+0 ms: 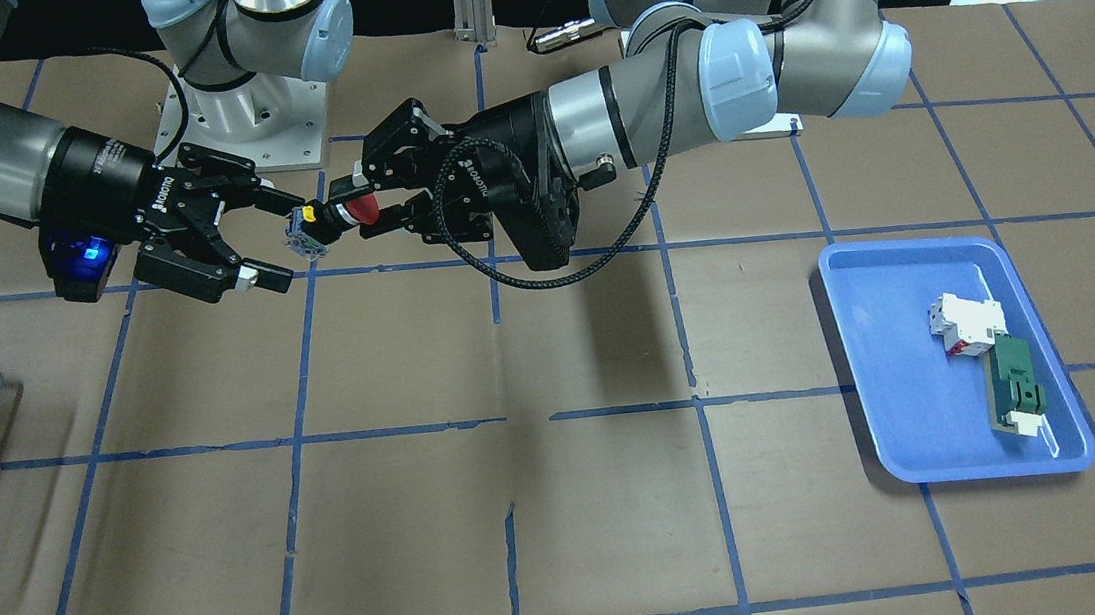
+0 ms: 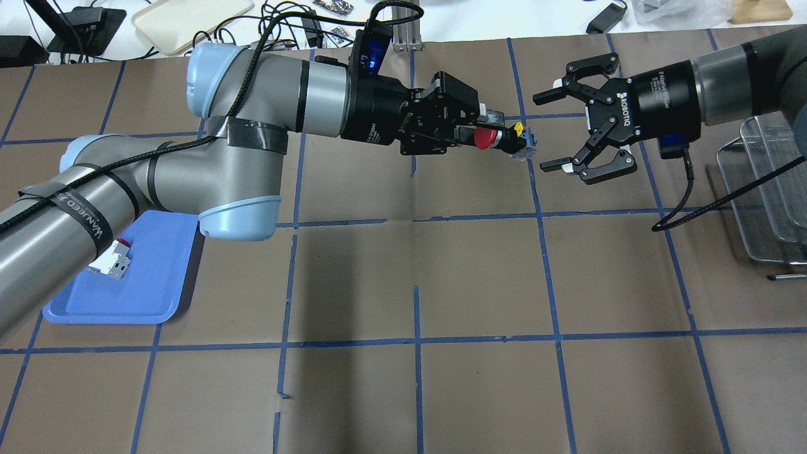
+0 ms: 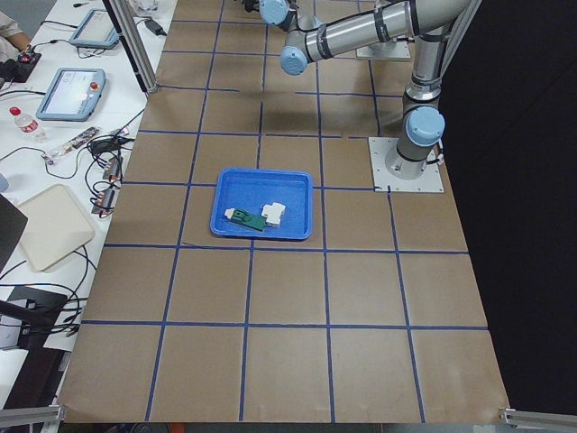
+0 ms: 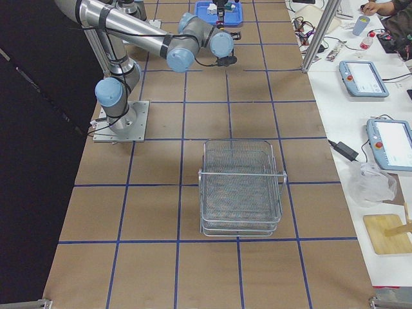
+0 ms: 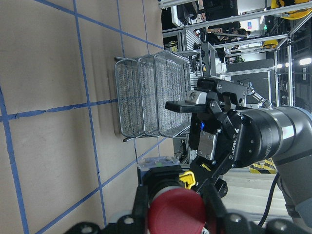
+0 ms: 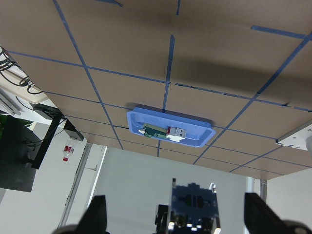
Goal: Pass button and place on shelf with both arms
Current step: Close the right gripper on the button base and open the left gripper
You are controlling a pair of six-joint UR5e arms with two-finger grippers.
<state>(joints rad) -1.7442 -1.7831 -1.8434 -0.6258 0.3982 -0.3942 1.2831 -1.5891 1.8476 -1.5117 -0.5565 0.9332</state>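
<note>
Table [image 1: 527, 510]: brown paper with a blue tape grid. Handover is happening mid-air over its upper-centre in the overhead view.

Arms: the left arm [image 2: 252, 107] comes in from frame left and the right arm [image 2: 725, 75] from frame right, wrists roughly level and facing each other.

Shelf [image 2: 769, 189]: right edge of the overhead frame, well apart from the handover point, nothing on it that I can see.

Blue tray [image 2: 157, 284]: lower left, under the left arm's elbow. It holds the white block [image 1: 966, 319] and the green part [image 1: 1017, 388]; neither is in play.

Left gripper [image 2: 480, 129]: jaws clamped on the red cap end.

Right gripper [image 2: 546, 131]: jaws wide apart, holding nothing, tips just beside the button's base.

Button [image 2: 512, 142]: held horizontal in the left gripper, base pointing at the right gripper. The base looks to be at the mouth of the fingers, not yet between the pads.

Step, my read: the pass, just before the right gripper grasps.

Risks:
- Only the collar and small base are exposed. A shallow grab could pinch the base edge, so the button tilts or pops out.
- If the left gripper lets go before the right has a firm hold, the button drops to the table.
- The button is short. Driving in deeper risks fingertip-to-fingertip contact.
- A skewed grip now means a poor release at the shelf.
</note>
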